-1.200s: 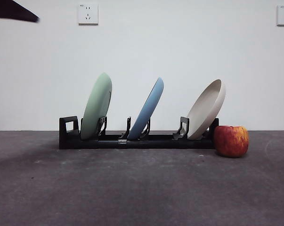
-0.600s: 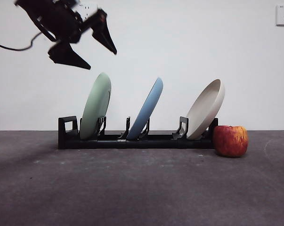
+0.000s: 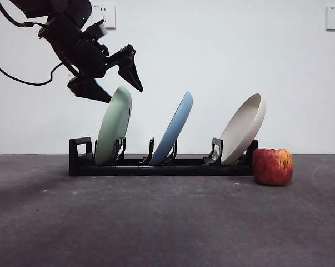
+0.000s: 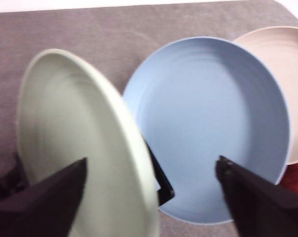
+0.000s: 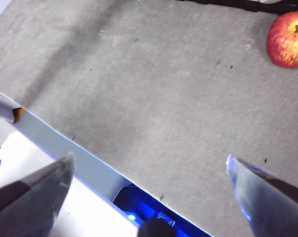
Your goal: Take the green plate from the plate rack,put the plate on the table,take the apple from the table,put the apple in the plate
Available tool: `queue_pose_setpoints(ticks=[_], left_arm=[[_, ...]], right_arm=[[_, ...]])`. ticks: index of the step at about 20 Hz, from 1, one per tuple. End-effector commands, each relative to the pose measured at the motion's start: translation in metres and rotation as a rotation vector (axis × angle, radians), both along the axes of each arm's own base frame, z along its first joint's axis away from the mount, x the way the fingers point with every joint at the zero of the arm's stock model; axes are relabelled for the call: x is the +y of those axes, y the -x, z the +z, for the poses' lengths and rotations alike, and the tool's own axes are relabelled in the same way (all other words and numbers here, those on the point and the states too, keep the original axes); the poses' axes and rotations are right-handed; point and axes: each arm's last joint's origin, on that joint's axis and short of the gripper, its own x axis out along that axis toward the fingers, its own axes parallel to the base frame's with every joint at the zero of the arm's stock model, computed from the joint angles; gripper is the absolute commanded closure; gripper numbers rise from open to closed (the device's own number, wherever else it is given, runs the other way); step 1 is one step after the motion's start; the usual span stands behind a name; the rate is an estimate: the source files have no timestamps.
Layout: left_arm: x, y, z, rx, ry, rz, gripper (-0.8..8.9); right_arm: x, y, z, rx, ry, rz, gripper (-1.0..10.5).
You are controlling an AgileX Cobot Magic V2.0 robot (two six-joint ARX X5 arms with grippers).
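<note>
The green plate (image 3: 114, 128) leans in the left slot of the black plate rack (image 3: 184, 166), also seen close in the left wrist view (image 4: 74, 138). My left gripper (image 3: 124, 95) hangs open just above the plate's top rim, one finger on each side of it, not touching (image 4: 151, 160). The apple (image 3: 273, 166) rests on the table (image 3: 167, 222) against the rack's right end. My right gripper (image 5: 149, 158) is open and holds nothing, high over the table's near edge, with the apple (image 5: 287, 38) far from it.
A blue plate (image 3: 175, 128) stands in the rack's middle slot and a cream-white plate (image 3: 245, 128) in the right slot. The blue plate (image 4: 208, 123) is close beside the green one. Wall sockets (image 3: 103, 15) sit on the white wall behind.
The left arm has swung in from the top left corner and come down to the right, bringing its open jaws from well above the green plate to its top rim.
</note>
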Motion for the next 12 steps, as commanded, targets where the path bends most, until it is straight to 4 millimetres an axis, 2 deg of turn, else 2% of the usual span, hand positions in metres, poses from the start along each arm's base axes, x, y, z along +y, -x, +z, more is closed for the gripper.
queue_pose_setpoints(ticks=[1, 4, 5, 6, 12], left_arm=[[-0.0022, 0.0005, -0.0009, 0.012, 0.012, -0.021, 7.34], [-0.0019, 0.0011, -0.0018, 0.023, 0.01, -0.02, 7.37], [-0.0019, 0.0011, -0.0018, 0.024, 0.011, -0.02, 8.03], [-0.0019, 0.0011, -0.0017, 0.024, 0.012, -0.019, 8.23], [0.001, 0.0022, 0.0019, 0.043, 0.076, -0.065, 8.22]], right_arm=[[0.0004, -0.0005, 0.0006, 0.001, -0.002, -0.002, 2.3], [0.0004, -0.0005, 0.0006, 0.001, -0.002, -0.002, 2.3], [0.0004, -0.0005, 0.0006, 0.001, -0.002, -0.002, 2.3], [0.0004, -0.0005, 0.0006, 0.001, -0.002, -0.002, 2.3], [0.0004, -0.0005, 0.0006, 0.001, -0.002, -0.002, 2.3]])
